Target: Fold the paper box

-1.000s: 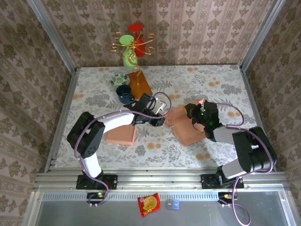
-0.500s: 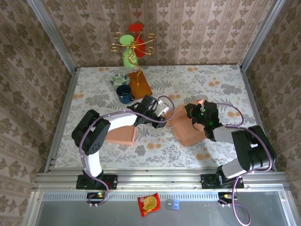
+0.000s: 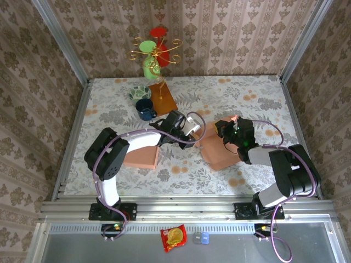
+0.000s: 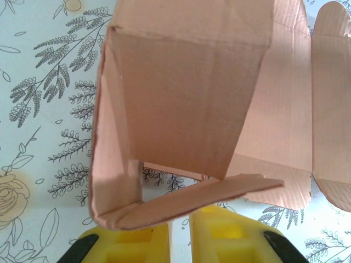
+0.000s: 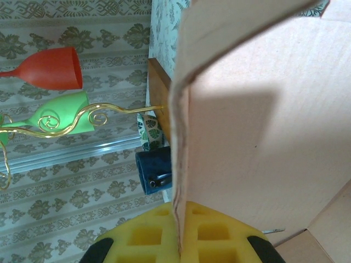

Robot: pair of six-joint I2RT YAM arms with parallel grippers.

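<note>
The paper box (image 3: 216,150) is salmon cardboard, partly folded, at the table's middle. Its walls stand up in the left wrist view (image 4: 181,93), with one long flap lying across just above my yellow fingertips. My left gripper (image 3: 193,130) (image 4: 180,230) is at the box's left side, its jaws a narrow gap apart with table pattern showing between them and nothing held. My right gripper (image 3: 224,131) (image 5: 178,211) is shut on an upright wall of the box (image 5: 263,137), seen edge-on between its fingers.
A flat pink box (image 3: 141,158) lies under my left arm. At the back left are a blue mug (image 3: 145,109), a leaf-patterned cup (image 3: 139,91), a brown board (image 3: 163,100) and a gold stand (image 3: 153,52) with green and red cups. Walls enclose the table.
My left gripper has moved a little right and back against the box, and its jaws have narrowed. The right gripper has kept its grip and place.
</note>
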